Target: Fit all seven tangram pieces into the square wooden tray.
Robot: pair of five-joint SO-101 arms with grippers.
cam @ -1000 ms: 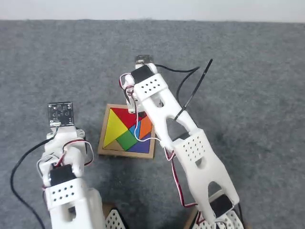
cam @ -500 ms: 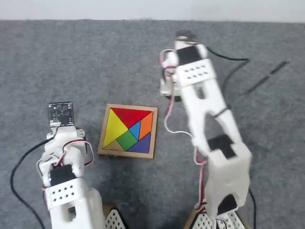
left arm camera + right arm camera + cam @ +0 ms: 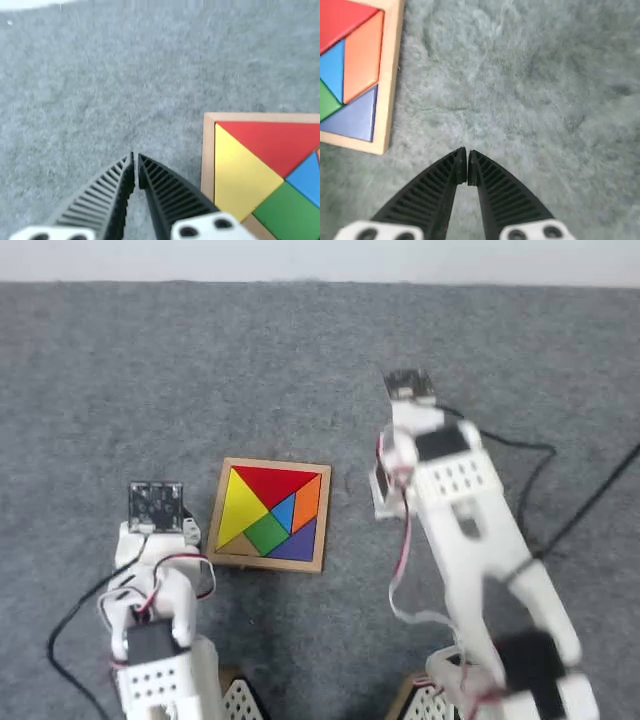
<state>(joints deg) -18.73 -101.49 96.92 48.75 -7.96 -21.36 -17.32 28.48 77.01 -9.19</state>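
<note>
Tray (image 3: 208,155) looks full with tangram pieces (image 3: 262,510); retreat should avoid brushing its rim. Left and right jaws sit pinched together, empty.

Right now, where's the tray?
In the high view the tray lies mid-table on the grey mat, between the left gripper and the right gripper, touching neither.

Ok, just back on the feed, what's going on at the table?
Nothing is being handled. The coloured tangram pieces lie flat inside the wooden tray, which looks full. The left tool is shut and empty above the grey carpet beside the tray; the right tool, also shut and empty, is off the tray's opposite side.
</note>
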